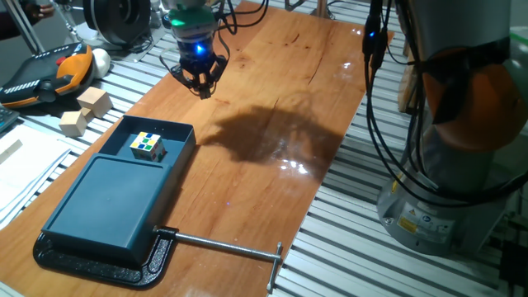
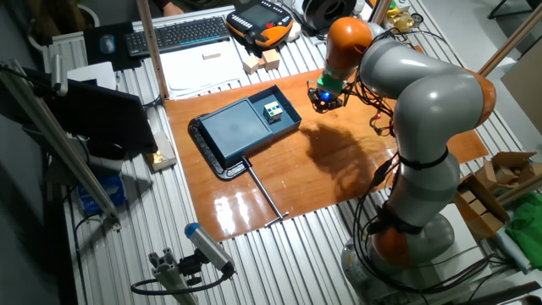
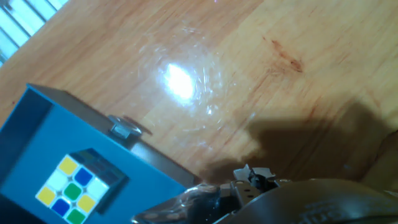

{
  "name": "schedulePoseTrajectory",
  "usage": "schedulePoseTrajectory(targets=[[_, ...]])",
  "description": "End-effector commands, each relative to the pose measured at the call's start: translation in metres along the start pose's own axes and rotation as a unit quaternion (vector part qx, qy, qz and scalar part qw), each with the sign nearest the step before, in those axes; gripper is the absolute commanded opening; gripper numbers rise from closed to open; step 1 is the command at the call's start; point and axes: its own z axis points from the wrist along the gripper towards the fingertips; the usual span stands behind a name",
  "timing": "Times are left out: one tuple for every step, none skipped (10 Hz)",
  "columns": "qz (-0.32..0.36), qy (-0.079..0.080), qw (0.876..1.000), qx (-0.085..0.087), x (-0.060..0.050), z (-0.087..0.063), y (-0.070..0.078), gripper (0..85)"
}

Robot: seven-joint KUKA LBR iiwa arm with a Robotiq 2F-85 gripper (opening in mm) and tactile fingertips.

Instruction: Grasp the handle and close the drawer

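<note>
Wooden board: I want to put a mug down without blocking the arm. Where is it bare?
Bare: the wide stretch of the wooden board right of the drawer and beyond the steel rod. Crowded: the left edge, with the box and clamp, and under the hand.

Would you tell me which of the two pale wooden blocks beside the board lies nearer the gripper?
The upper wooden block, lying nearer the orange-and-black pendant, is closer to the gripper; the other block lies farther down the slats.

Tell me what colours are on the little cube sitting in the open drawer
The cube shows yellow, white, green and blue squares on its top face, clearest in the hand view.
</note>
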Motion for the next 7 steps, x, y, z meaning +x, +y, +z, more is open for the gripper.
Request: schedulePoseTrajectory(targets=[[-0.006, -0.004, 1.000, 0.006, -0.0001, 0.0000, -0.0002, 2.0], [-0.012, -0.004, 1.000, 0.012, -0.0001, 0.0000, -0.0002, 2.0], [-0.013, -0.002, 1.000, 0.013, -0.0001, 0.0000, -0.0002, 2.0], [-0.012, -0.013, 1.000, 0.018, -0.0001, 0.0000, -0.0002, 2.0], [-0.009, -0.019, 1.000, 0.012, -0.0001, 0.0000, -0.0002, 2.0], [-0.006, -0.016, 1.000, 0.005, -0.0001, 0.0000, -0.0002, 2.0], [0.007, -0.010, 1.000, -0.001, -0.0001, 0.0000, -0.0002, 2.0]])
